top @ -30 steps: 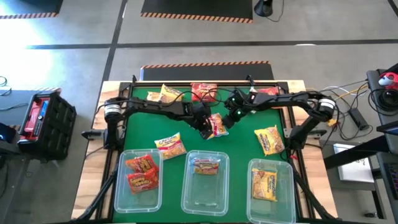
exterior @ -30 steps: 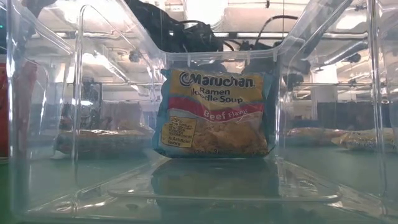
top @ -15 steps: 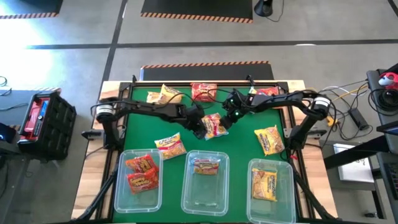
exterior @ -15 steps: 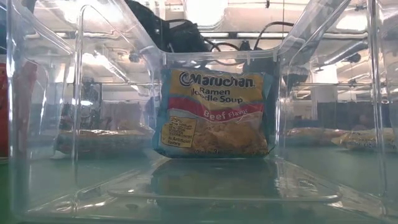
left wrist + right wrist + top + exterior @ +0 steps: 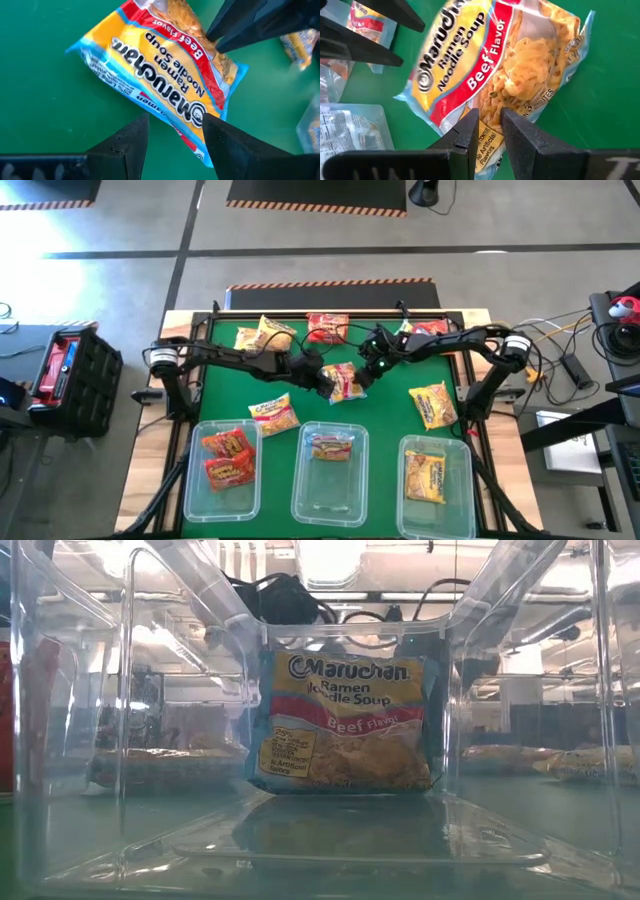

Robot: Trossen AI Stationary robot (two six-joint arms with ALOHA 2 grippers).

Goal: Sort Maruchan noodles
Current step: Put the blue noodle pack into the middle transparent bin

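A yellow-and-red beef Maruchan noodles packet point(image 5: 343, 382) sits mid-table between my two grippers. My right gripper point(image 5: 362, 375) is shut on its noodle-picture end point(image 5: 520, 75). My left gripper point(image 5: 322, 378) stands open at its logo end point(image 5: 150, 55), with the packet's blue edge between the fingertips point(image 5: 174, 120). More packets lie flat on the green mat: yellow ones point(image 5: 262, 332) point(image 5: 275, 412) point(image 5: 433, 404) and red ones point(image 5: 328, 327) point(image 5: 428, 328). The near tubs hold sorted packets. One of them point(image 5: 345, 720) leans against its tub's far wall. My right gripper pinches a corner of the packet at its noodle-picture end point(image 5: 491, 145) between its two fingers, slanting down from the table's right. The packet's printed face is up and it spreads away from the fingers. I cannot tell whether it rests on the mat. My left gripper: one finger point(image 5: 220, 145) overlaps the packet's logo-end edge, and I cannot tell whether it touches.
Three clear tubs stand along the near edge: the left one point(image 5: 195, 480) holds two red packets, the middle one point(image 5: 300, 480) one packet, and the right one point(image 5: 410, 490) a yellow packet. Black frame rails border the mat. Bare green mat shows between the tubs and the grippers.
My left gripper has drawn back a little toward the table's left edge and rolled about its own axis. My right gripper has sunk slightly with the packet, which now lies a bit flatter and more crosswise.
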